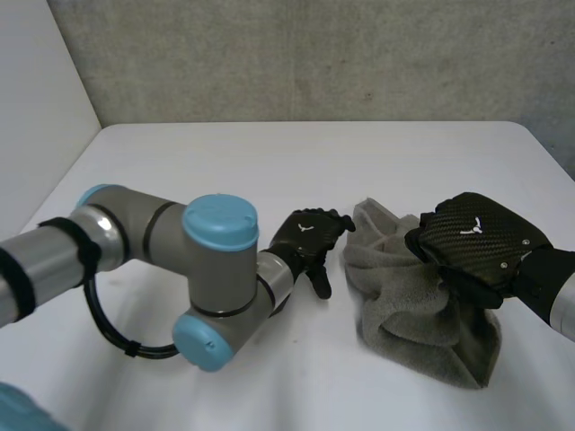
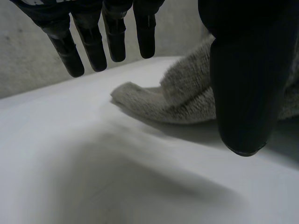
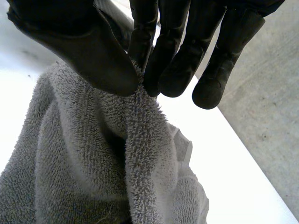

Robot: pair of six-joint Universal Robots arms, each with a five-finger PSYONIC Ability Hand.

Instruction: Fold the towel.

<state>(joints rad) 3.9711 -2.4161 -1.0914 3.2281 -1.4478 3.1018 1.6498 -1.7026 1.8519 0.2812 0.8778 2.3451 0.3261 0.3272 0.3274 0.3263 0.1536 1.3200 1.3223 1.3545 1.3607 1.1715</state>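
A grey terry towel (image 1: 413, 310) lies bunched on the white table (image 1: 269, 162), right of centre. My right hand (image 1: 476, 242) is over its right part and pinches a raised fold of the towel (image 3: 135, 140) between thumb and fingers. Below the pinch the cloth hangs down in folds. My left hand (image 1: 310, 238) hovers just left of the towel, its fingers straight and spread, holding nothing. In the left wrist view a low corner of the towel (image 2: 140, 100) lies on the table past the fingers (image 2: 93, 46), apart from them.
A grey wall (image 1: 314, 54) rises behind the table's far edge. My left arm (image 1: 180, 269) lies across the near left of the table. Bare tabletop stretches behind and to the left of the towel.
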